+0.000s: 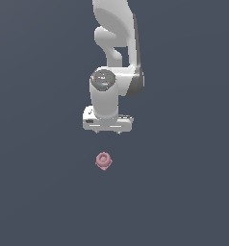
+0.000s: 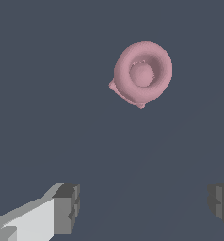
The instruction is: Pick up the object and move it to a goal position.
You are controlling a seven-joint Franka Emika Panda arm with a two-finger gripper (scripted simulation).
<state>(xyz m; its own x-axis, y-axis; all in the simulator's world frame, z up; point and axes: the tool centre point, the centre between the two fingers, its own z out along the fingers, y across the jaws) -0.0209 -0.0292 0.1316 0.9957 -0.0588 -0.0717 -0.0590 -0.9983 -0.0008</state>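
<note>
Tool [image 1: 108, 130] hangs off the arm [image 1: 114, 29], pointing down. Jaws are spread wide with nothing between them: wrist view shows both fingertips [image 2: 67, 207] well apart, bare surface in the gap.

Object [image 1: 103, 161], the small pink knob with ring top up and lobed base down, sits alone on the desk [image 1: 39, 192]. In the exterior view it's at roughly 6 o'clock from the tool, near but apart, no contact. In the wrist view the object [image 2: 143, 73] lies clear of the finger gap, so the tool isn't centred over it yet.

My read on why: this is pre-grasp staging. Wide opening gives margin on a part much smaller than the tool; standing off keeps the fingers from knocking it before alignment.

Surroundings: plain dark desk, nothing else visible in either view. No obstacle on the approach path. No goal marker visible, so can't tell where the target position is.

Risk, as judgement: the part is small and roundish, so an off-centre close could squirt it sideways. Centre first, then descend.
</note>
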